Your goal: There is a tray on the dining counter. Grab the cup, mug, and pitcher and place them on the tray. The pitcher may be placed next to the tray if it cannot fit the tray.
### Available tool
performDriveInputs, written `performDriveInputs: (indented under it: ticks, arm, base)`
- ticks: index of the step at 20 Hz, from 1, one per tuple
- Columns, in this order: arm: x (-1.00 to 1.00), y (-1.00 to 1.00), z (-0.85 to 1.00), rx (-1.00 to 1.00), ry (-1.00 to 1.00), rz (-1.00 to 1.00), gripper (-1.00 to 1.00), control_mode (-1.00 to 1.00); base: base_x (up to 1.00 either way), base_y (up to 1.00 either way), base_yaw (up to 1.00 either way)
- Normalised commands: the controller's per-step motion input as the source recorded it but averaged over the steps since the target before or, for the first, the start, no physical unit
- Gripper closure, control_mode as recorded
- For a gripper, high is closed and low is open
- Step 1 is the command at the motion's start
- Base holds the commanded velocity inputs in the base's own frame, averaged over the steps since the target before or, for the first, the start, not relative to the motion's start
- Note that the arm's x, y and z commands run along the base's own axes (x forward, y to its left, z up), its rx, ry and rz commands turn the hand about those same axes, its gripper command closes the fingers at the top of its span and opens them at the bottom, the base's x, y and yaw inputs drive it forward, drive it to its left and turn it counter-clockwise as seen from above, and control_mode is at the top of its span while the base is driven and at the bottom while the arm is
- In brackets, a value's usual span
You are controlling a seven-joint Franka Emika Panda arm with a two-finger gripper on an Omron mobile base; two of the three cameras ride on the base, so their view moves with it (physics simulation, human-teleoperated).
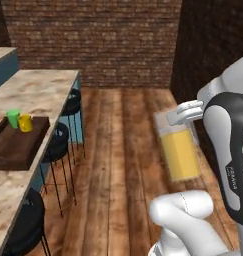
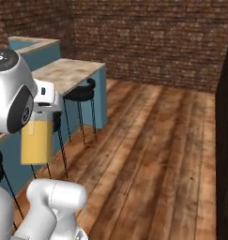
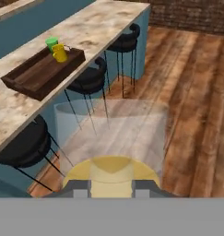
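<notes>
My gripper (image 1: 186,114) is shut on the rim of the pitcher (image 1: 180,153), a clear glass cylinder of orange-yellow liquid hanging upright over the wooden floor, well right of the dining counter (image 1: 40,90). The pitcher (image 3: 111,138) fills the lower hand view above my gripper (image 3: 111,186), and hangs below the hand in the right base view (image 2: 36,140). On the counter lies the dark wooden tray (image 1: 18,146). The green cup (image 1: 13,118) and the yellow mug (image 1: 25,123) stand side by side at its far end. From the hand, tray (image 3: 34,77), cup (image 3: 51,43) and mug (image 3: 60,53) lie upper left.
Black stools (image 1: 59,141) line the counter's side between me and the tray; more stools (image 3: 91,79) show in the hand view. A brick wall (image 1: 93,35) closes the back. Open wooden floor (image 1: 118,165) lies between the arm and the counter.
</notes>
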Motion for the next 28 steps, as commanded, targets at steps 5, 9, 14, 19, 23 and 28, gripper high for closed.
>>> performDriveInputs:
  ticks: [5,9,14,19,23,28]
  arm:
    - [0.0,0.0,0.0,0.0,0.0,0.0,1.0,1.0]
    - [0.0,0.0,0.0,0.0,0.0,0.0,1.0,1.0]
    - [0.0,0.0,0.0,0.0,0.0,0.0,1.0,1.0]
    - [0.0,0.0,0.0,0.0,0.0,0.0,1.0,1.0]
    - [0.0,0.0,0.0,0.0,0.0,0.0,1.0,1.0]
    - [0.0,0.0,0.0,0.0,0.0,0.0,1.0,1.0]
  base:
    - [1.0,-0.46,0.55]
    - [1.0,-0.42,0.61]
    - [1.0,-0.42,0.62]
    - [0.88,-0.44,0.61]
    - [0.74,-0.16,0.59]
    - [0.53,0.0,0.56]
